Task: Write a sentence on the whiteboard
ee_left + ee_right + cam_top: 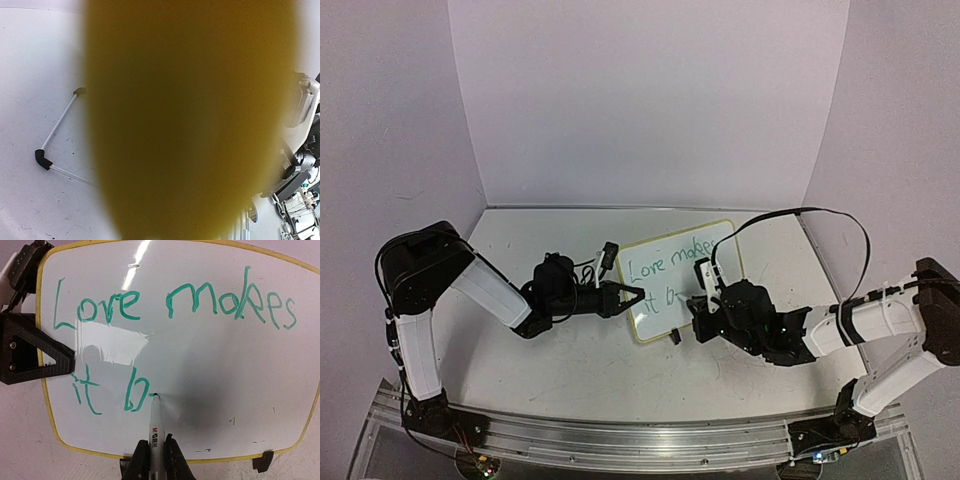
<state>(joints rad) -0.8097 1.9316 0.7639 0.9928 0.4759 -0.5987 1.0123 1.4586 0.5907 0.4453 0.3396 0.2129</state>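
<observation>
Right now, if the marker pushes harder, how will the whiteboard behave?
The whiteboard looks thin and light, so it would probably slide were the left gripper not clamping its edge. The glare suggests a slick face. The small clip foot may let it rock.

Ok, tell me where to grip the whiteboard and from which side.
Grip the whiteboard by its left short edge, on the thin yellow frame, coming in low from the left. It is propped up off the table, so the rim offers purchase; the marker in the right claw works the near side, and writing fills the top. The left claw sits at that edge.
</observation>
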